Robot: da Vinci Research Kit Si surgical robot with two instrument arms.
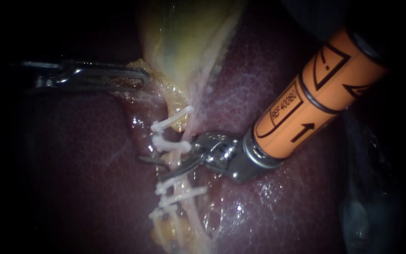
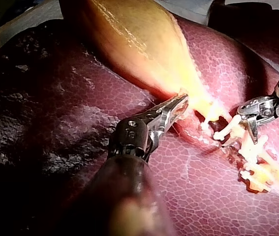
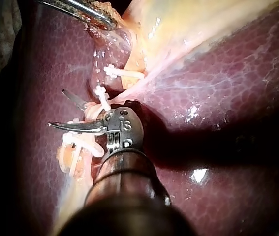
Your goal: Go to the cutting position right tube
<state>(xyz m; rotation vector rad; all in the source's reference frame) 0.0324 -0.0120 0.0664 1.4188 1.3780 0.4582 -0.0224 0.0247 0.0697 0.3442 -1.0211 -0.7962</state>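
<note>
In the endoscope view the right instrument is seen entering from the upper right. Its pincer is apart, and a pale tube is straddled between the upper and lower white clips. Whether this is the right tube cannot be told there. The spread of the two blades, one on each side of the tube, is shown more plainly in the right wrist view. In the left wrist view the left instrument is shown with its pincer clamped on the gallbladder, above the liver.
</note>
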